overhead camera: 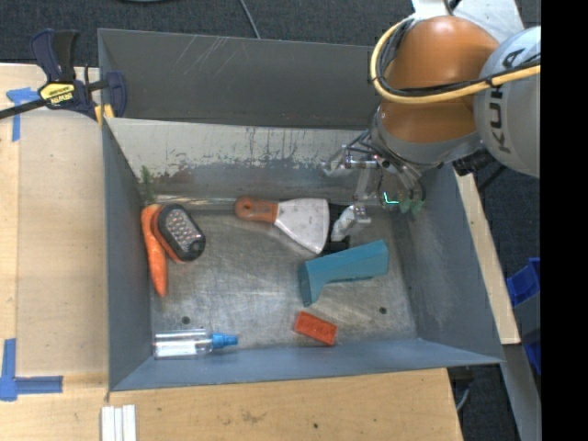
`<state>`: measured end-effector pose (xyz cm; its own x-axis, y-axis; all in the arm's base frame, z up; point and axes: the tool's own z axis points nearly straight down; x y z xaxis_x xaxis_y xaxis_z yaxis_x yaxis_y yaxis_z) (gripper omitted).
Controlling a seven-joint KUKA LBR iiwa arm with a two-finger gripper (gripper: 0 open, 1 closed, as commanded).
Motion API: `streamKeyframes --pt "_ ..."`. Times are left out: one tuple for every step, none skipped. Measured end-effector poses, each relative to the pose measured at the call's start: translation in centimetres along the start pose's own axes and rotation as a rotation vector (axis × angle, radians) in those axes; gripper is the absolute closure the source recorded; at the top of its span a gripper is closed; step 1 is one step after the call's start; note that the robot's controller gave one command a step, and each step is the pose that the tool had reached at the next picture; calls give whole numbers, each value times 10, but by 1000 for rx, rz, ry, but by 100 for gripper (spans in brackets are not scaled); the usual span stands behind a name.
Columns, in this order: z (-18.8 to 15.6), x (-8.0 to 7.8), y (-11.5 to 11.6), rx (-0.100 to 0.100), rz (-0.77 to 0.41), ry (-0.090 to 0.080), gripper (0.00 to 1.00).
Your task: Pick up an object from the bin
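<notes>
Right now the claw hangs low inside the bin, close to its right wall and toward the far right corner, under the arm's orange cover. Whether it is open or closed cannot be told from this angle, and nothing can be seen held in it. The nearest thing is a scraper, whose wide white blade lies just beside the claw on the side away from the right wall. A small dark patch between them is too unclear to name. The scraper's long axis runs roughly along the far wall, with the orange handle pointing toward the left wall and the blade's broad end facing the claw. A pick here would likely mean a short shift away from the right wall, closing across the blade or the neck. A teal block lies near the claw toward the near wall, slanted. Well apart are a red brick by the near wall, a clear tube in the near left corner, and a carrot and flashlight by the left wall.
</notes>
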<state>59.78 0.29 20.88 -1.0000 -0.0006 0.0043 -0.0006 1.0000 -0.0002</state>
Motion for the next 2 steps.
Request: streamKeyframes --pt "-4 -2 0 0 0 -8 0" --pt "23 42 37 2 -13 -12 0"
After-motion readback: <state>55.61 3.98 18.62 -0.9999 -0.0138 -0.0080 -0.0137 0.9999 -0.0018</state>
